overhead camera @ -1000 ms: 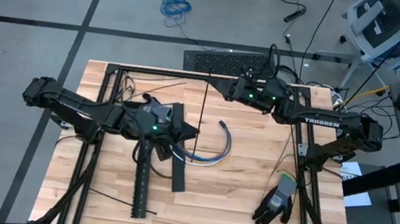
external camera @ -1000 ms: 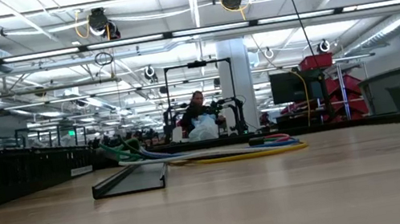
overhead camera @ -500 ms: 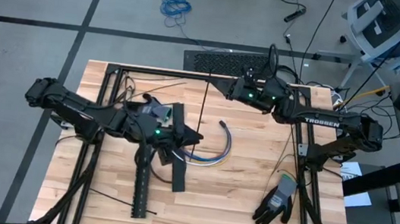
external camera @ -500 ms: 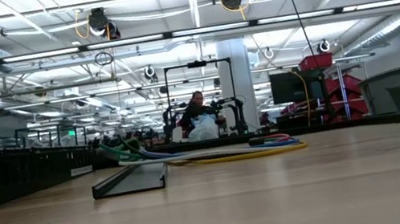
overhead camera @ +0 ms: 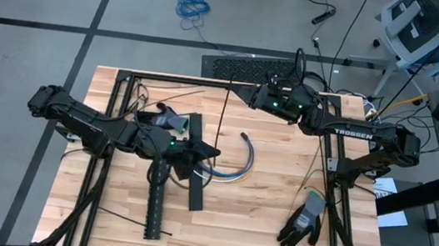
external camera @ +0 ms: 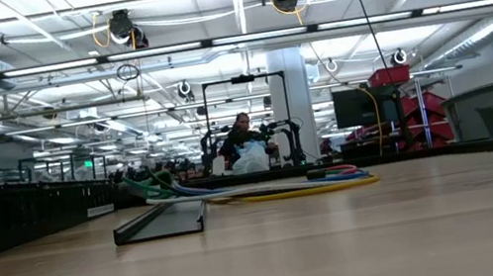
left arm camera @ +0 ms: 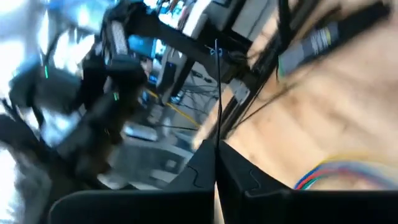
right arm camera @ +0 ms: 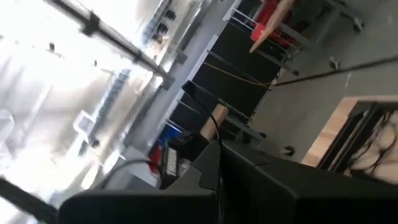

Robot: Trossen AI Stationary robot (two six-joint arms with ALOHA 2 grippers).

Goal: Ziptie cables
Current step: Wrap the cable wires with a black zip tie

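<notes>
The cables [overhead camera: 235, 163], a curved bundle of blue, white and yellow wires, lie on the wooden table; they also show in the low view [external camera: 270, 190] and the left wrist view [left arm camera: 348, 171]. Above them a thin black zip tie [overhead camera: 222, 119] runs straight between my two grippers. My left gripper [overhead camera: 214, 150] is shut on its near end, just left of the cables. My right gripper [overhead camera: 233, 90] is shut on its far end, near the table's far edge. My left gripper pinches the zip tie's near end [left arm camera: 217, 134] between its two shut fingers. The fingers come about level from the table's left and lie across the strip. The strip runs on straight toward my right gripper, clear of the table. My right gripper pinches the zip tie's far end [right arm camera: 218, 135] between its two shut fingers, coming from the table's right. A short tail of the strip [right arm camera: 202, 106] curves out past the fingertips. The strip is clear of the table.
Two black channel pieces [overhead camera: 154, 207] [overhead camera: 194, 183] lie near my left gripper. A dark glove [overhead camera: 304, 222] lies at the near right. Loose black zip ties [overhead camera: 120, 216] lie near the near left. A black frame [overhead camera: 175, 78] borders the table.
My left gripper has rolled about its own axis and shut on the zip tie's near end, staying in place. The zip tie, which my right gripper kept holding, now spans both grippers. The cables have not moved.
</notes>
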